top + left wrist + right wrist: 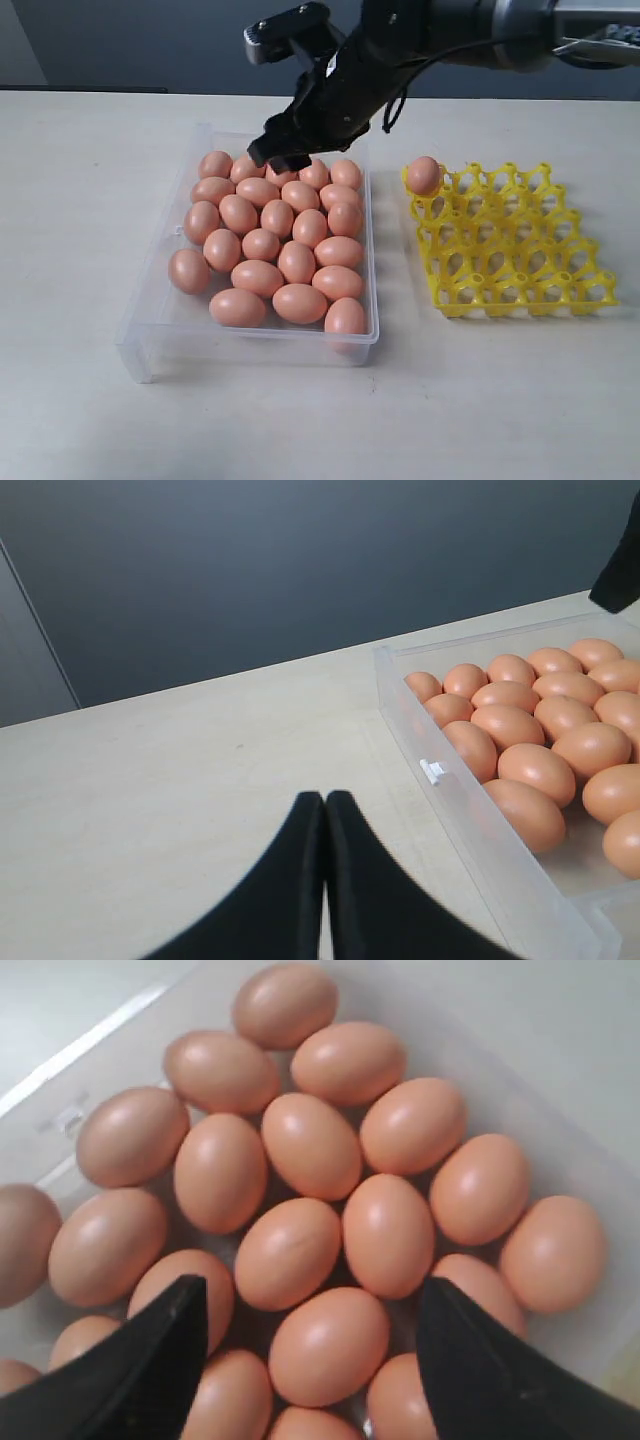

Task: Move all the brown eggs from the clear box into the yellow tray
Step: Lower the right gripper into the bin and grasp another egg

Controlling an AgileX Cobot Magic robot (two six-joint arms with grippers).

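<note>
A shallow clear plastic box with low walls [150, 335] sits on the pale counter [80, 200], and nearly all the smooth orange-brown eggs [278, 217] lie packed inside it, touching one another in rough rows. Just beside it, on the right in the exterior view, rests the bright yellow plastic egg tray [520, 250]. A single brown egg [423, 175] is seated in its far corner cup, on the side nearest the box, while the other cups stand open. The right pincer [285, 150] reaches across from the right and hangs over the far end of the box, spread wide and gripping nothing. From its own camera the two dark fingers flank the pile of eggs [310, 1145] below. The left pincer [323, 800] is closed tight, tips pressed together and empty, over bare counter [150, 780] near the box's wall [440, 780].
</note>
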